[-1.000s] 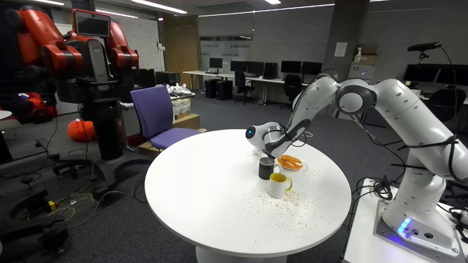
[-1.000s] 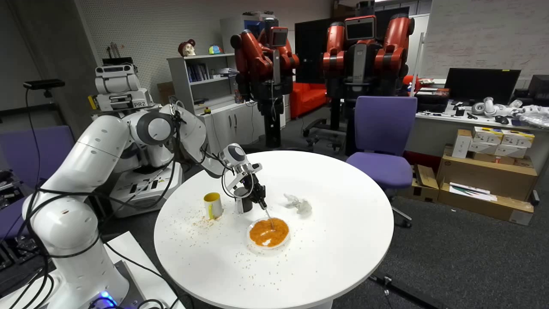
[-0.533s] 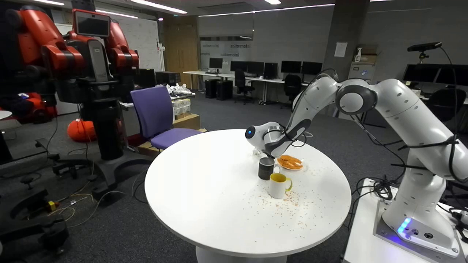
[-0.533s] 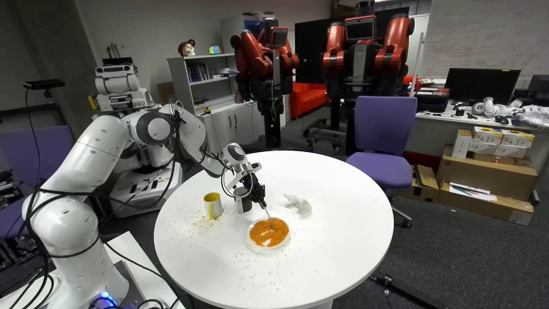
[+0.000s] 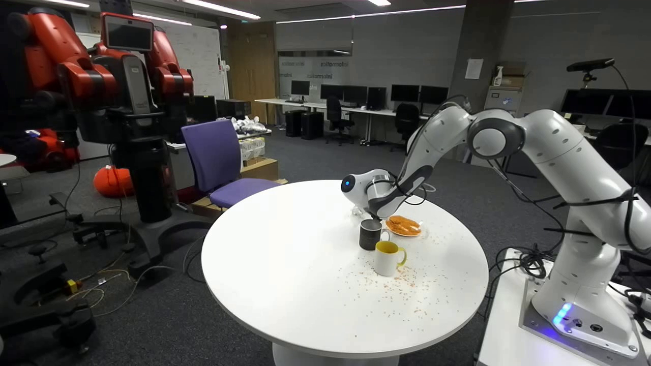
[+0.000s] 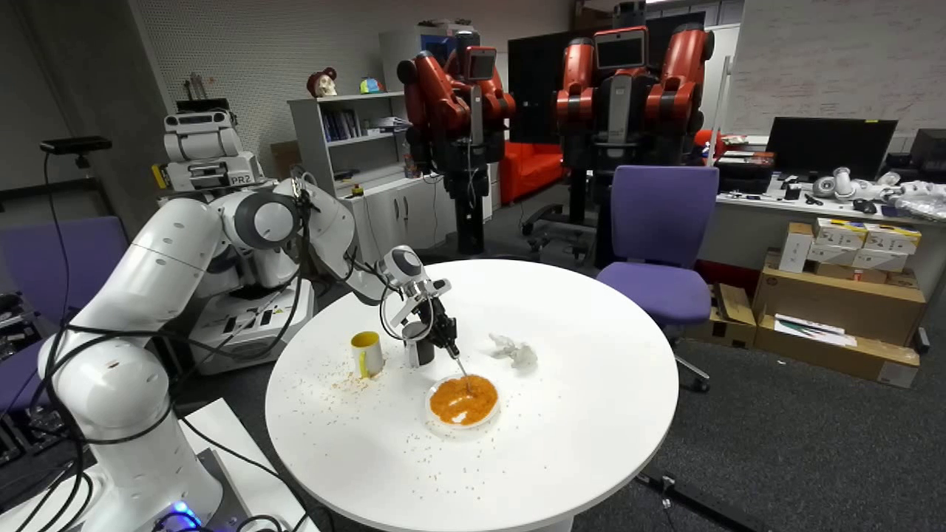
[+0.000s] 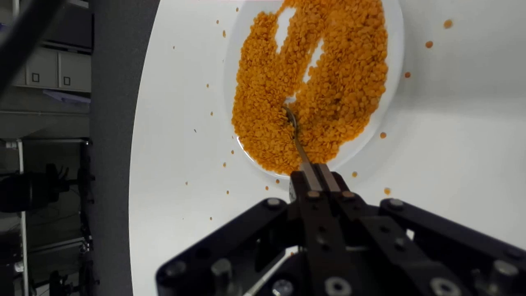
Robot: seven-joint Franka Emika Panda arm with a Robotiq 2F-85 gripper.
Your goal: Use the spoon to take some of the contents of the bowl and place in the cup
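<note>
The bowl is a shallow white dish holding orange lentils; it shows in both exterior views. My gripper is shut on the handle of a metal spoon, over the dish's near rim. The spoon's tip is partly buried in the lentils, so its load is hidden. In an exterior view, my gripper points down at the dish with the spoon tilted. A white mug with yellow inside and a dark mug stand upright beside each other; their contents are not visible.
The round white table has lentils scattered around the dish and the yellow mug. A crumpled clear or white wrapper lies near the dish. The dark mug stands close beside my gripper. A purple chair stands by the table edge.
</note>
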